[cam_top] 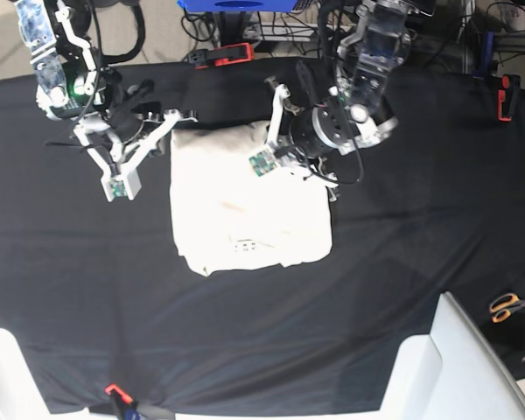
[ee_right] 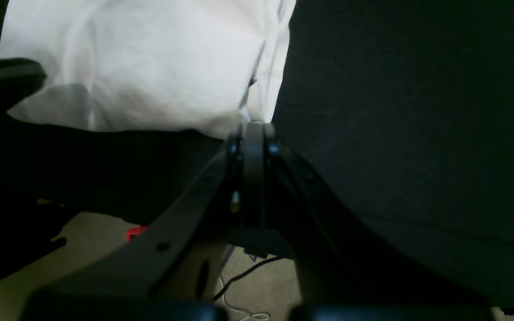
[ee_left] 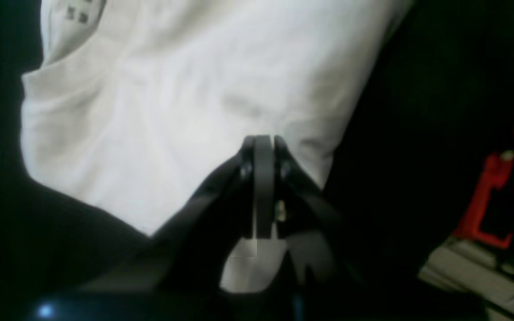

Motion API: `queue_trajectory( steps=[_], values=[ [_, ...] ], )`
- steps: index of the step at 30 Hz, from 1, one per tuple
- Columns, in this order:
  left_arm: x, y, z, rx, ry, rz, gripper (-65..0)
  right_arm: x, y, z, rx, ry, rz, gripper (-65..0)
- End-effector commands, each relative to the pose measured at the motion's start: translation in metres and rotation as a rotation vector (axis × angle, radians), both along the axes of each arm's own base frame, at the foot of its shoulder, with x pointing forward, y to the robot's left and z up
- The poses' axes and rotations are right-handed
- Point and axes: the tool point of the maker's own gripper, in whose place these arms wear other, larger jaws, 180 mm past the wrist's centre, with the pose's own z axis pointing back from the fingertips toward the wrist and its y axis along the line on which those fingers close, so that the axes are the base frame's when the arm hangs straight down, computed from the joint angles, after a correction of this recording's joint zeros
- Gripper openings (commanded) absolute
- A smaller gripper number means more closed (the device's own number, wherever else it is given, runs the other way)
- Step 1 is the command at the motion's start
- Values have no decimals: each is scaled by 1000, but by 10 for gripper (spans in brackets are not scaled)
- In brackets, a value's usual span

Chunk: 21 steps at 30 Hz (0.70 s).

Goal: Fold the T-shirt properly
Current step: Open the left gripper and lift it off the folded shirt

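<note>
The cream T-shirt (cam_top: 245, 201) lies folded into a rough rectangle on the black table cloth (cam_top: 420, 227). Its tiny dark mark (cam_top: 245, 248) is near the front edge and also shows in the left wrist view (ee_left: 77, 15). My left gripper (cam_top: 284, 157) is at the shirt's far right corner. In the left wrist view its jaws (ee_left: 263, 140) are shut over the shirt (ee_left: 194, 89), with creases running to the tips. My right gripper (cam_top: 173, 127) is at the far left corner. In the right wrist view it (ee_right: 252, 127) is shut at the edge of the shirt (ee_right: 150, 67).
Red clamps hold the cloth at the back (cam_top: 225, 54) and at the far right (cam_top: 506, 92). Orange-handled scissors (cam_top: 507, 306) lie at the right edge. A white panel (cam_top: 437, 367) rises at the front right. A blue box (cam_top: 236, 5) stands behind the table.
</note>
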Motion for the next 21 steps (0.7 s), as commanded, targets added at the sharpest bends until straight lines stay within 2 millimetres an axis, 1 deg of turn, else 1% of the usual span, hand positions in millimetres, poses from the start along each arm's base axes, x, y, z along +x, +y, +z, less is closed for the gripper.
queue_trajectory(
  steps=[1,5,6,7,9,10,13,17,19,21],
  values=[
    [10,7,7,-8,-31,30,-650,4,1,6,10,-29,0,-650],
    [20,13,13,-41,-64,67,-650,4,0,6,7,-27,1,-650],
    [19,16,9,-31,-56,67,-650,4,1,6,7,-27,3,-650],
    [24,18,6,-21,-56,68,-650,4,1,6,9,-27,2,-650],
    [24,21,-6,-10,-23,74,-650,4,1,6,9,-27,2,-650],
    [24,19,-12,-15,-10,68,-650,4,1,6,9,-27,2,-650],
    [17,11,-25,-20,21,36,-650,4,1,6,9,-27,2,-650],
    [10,11,-30,-16,39,35,-650,1,0,5,7,-19,1,-650],
    [2,16,-36,-9,59,44,-650,0,0,4,7,-17,0,-650],
    [-5,30,-41,29,71,30,-650,-1,0,4,7,-16,1,-650]
  ],
)
